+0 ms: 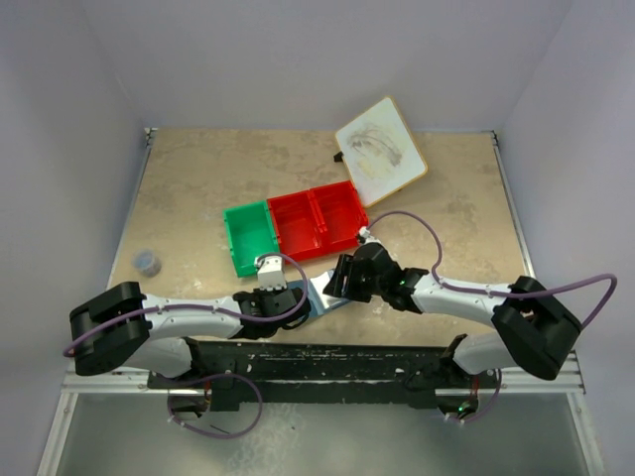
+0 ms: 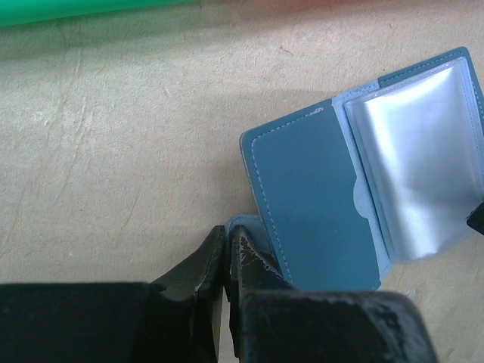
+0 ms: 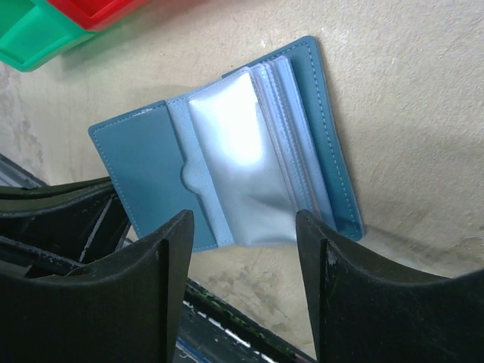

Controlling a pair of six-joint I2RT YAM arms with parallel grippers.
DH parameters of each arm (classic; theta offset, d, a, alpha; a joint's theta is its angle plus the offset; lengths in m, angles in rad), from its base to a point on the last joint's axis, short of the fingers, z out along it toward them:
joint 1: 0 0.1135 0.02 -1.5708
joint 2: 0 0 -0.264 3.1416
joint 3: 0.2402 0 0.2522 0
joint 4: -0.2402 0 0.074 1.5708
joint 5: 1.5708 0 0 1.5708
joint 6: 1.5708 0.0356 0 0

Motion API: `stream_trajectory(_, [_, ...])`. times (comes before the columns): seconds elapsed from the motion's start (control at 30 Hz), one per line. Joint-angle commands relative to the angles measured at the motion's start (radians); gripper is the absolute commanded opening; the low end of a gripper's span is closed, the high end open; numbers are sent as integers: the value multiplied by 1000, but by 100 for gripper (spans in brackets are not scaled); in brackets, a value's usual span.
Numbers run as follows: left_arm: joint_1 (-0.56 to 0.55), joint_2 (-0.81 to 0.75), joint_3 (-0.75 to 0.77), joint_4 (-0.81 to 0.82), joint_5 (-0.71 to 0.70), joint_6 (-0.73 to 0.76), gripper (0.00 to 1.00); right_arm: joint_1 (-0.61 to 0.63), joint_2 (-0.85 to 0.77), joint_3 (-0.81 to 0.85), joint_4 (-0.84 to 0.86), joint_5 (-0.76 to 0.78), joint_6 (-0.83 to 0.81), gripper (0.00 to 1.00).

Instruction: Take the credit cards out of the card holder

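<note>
The blue card holder point(image 1: 323, 296) lies open on the table near the front edge, between my two grippers. In the left wrist view the card holder point(image 2: 318, 204) shows a dark blue pocket panel and a shiny clear sleeve point(image 2: 423, 159). My left gripper point(image 2: 229, 236) is shut on the holder's pale blue edge at its near corner. My right gripper point(image 3: 243, 227) is open, its fingers either side of the holder's point(image 3: 151, 166) lower edge, just above it. The clear sleeves point(image 3: 242, 151) glare; I can make out no credit cards.
A green bin point(image 1: 248, 238) and red bins point(image 1: 317, 220) stand just beyond the holder. A white wood-rimmed board point(image 1: 380, 151) lies at the back right. A small grey object point(image 1: 148, 261) sits at the left. The black arm mount point(image 1: 327, 362) runs along the front.
</note>
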Motion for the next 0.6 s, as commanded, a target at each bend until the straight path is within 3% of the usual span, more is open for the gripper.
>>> stream_trajectory(0.0, [1,10,-6,-64,-10,27,0,-3,-6,29,-11,22,-14,60])
stream_trajectory(0.3, [1,14,-8,-75,-18,30,0,-3,7,9,51,-42,-11,60])
stream_trajectory(0.47, [1,14,-7,-92,-28,34,0,-9,-30,1,-29,44,-9,60])
stream_trajectory(0.57, [1,15,-16,-87,-30,37,0,-11,-33,-3,17,0,-19,60])
